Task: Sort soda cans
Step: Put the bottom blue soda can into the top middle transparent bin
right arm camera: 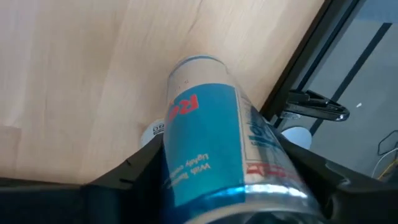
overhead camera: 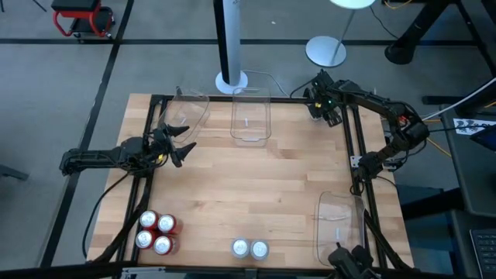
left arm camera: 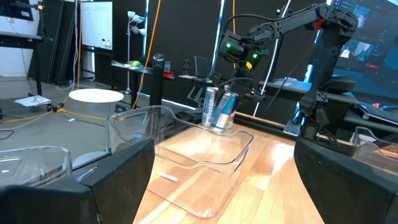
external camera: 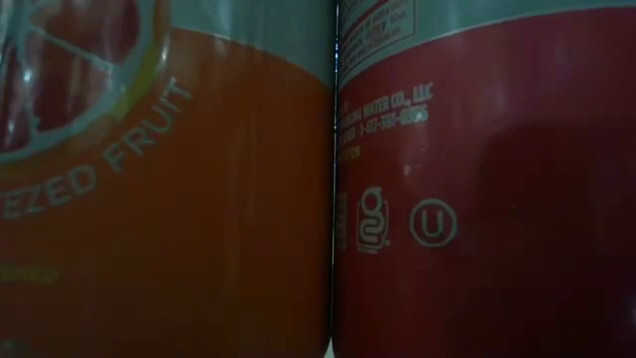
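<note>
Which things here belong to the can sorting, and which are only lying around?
Belong to the job:
- four red cans
- two silver-white cans
- blue can tilted in the right gripper
- another can beside it
- three clear bins

Just there:
- left gripper, open, waiting

Blue can point(right arm camera: 214, 143) in end effector point(right arm camera: 217, 186)

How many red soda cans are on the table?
4 red cans, clustered together at the table's near-left corner in the high view. More could be hidden elsewhere.
</note>
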Controlling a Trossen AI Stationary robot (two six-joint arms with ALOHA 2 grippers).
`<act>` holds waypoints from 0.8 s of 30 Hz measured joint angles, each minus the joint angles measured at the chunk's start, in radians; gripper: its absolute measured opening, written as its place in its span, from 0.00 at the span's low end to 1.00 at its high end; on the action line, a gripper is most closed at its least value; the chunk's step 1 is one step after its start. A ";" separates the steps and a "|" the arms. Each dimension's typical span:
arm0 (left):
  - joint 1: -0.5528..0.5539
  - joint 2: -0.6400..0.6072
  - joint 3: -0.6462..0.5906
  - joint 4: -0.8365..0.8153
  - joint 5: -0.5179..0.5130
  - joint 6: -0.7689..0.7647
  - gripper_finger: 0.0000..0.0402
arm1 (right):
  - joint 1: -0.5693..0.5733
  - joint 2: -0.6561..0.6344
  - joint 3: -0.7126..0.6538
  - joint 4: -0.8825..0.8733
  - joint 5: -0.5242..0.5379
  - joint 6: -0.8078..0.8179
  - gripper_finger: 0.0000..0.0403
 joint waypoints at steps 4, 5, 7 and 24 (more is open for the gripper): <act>0.000 0.000 0.000 0.000 0.000 0.000 0.93 | 0.000 -0.016 0.005 -0.020 -0.013 -0.002 0.58; 0.000 0.000 0.000 0.000 0.000 0.000 0.93 | 0.000 -0.020 0.012 -0.037 -0.014 -0.002 0.58; 0.000 0.000 0.000 0.000 0.000 0.000 0.93 | 0.004 -0.027 0.038 -0.058 -0.022 0.005 0.58; 0.000 0.000 0.000 0.000 0.000 0.000 0.93 | 0.282 -0.029 0.340 -0.058 -0.041 0.046 0.58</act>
